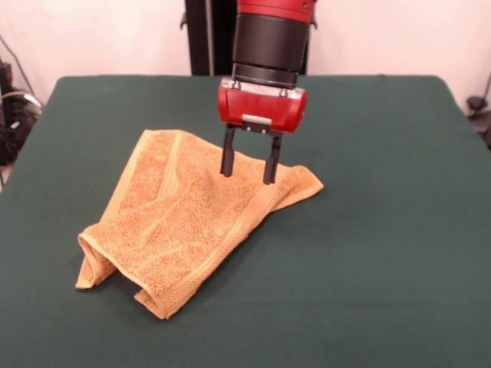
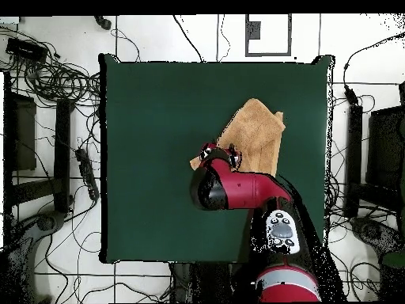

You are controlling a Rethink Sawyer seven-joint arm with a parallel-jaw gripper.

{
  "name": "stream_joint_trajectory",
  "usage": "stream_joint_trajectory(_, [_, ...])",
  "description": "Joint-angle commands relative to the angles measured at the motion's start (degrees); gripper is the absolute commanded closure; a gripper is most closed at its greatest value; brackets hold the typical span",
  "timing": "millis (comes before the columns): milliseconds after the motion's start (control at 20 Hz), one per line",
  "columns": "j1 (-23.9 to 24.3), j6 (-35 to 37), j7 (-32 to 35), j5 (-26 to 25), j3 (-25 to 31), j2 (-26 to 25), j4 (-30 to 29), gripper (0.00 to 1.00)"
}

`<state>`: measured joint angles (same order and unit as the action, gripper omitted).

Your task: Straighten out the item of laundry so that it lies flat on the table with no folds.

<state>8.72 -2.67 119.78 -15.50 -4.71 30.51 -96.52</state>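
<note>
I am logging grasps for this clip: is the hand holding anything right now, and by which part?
Nothing is held. The open hand stands with its fingers apart over the right part of the crumpled orange-tan terry-cloth towel, gripping no fold.

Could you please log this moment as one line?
end effector: open, over towel | towel: folded, rumpled | table: towel near middle

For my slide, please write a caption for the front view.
Open pincer over the right part of a folded orange towel on the green table.
</note>
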Motion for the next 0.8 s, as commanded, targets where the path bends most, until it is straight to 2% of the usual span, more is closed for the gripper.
stream_joint_trajectory(50, [-0.7, 1.6, 9.1, 3.5, 5.5, -5.7, -2.3, 0.00])
stream_joint_trajectory(800, [-3.8, -0.3, 12.3, 7.7, 3.5, -7.2, -5.1, 0.00])
